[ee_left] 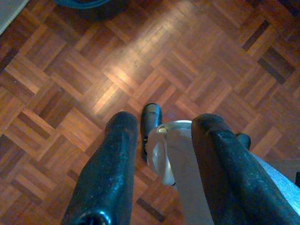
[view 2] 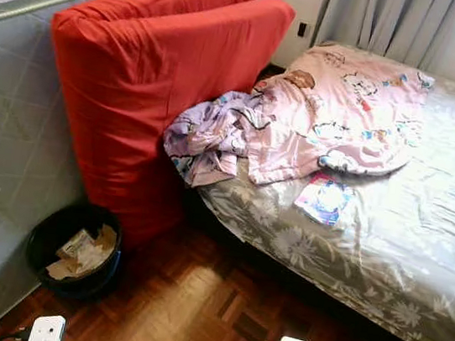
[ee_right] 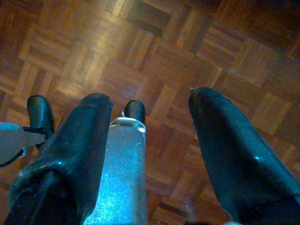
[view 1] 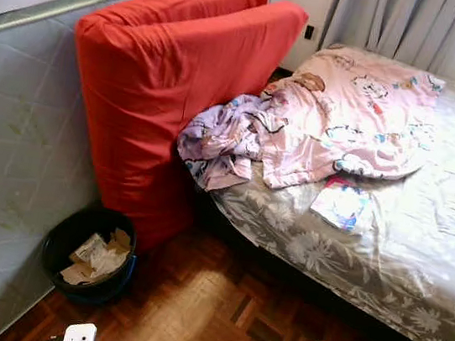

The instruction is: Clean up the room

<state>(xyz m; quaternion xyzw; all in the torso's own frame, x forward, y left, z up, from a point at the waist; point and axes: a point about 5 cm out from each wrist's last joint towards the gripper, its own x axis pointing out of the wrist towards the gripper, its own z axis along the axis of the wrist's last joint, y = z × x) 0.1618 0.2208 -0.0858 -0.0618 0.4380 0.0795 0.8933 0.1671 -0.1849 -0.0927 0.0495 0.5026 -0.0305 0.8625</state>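
Left gripper: two black fingers spread apart, nothing between them, hanging above the parquet floor; the robot's own leg and foot show in the gap.

Right gripper: fingers likewise spread, holding nothing, touching nothing, above the same floor.

Bed: grey floral sheet, at 2 o'clock in the head view.

Pink printed blanket: crumpled at the head of the bed, at 1 o'clock.

Lilac patterned cloth: bunched at the bed's near corner, touching the pink blanket and hanging over the edge.

Small printed item: flat on the sheet, just beside the blanket's lower edge.

Red mattress: standing on edge at 11 o'clock, leaning against a grey tiled wall.

Dark round bin: at 8 o'clock on the floor, touching the red mattress's foot, holding paper and cardboard scraps.
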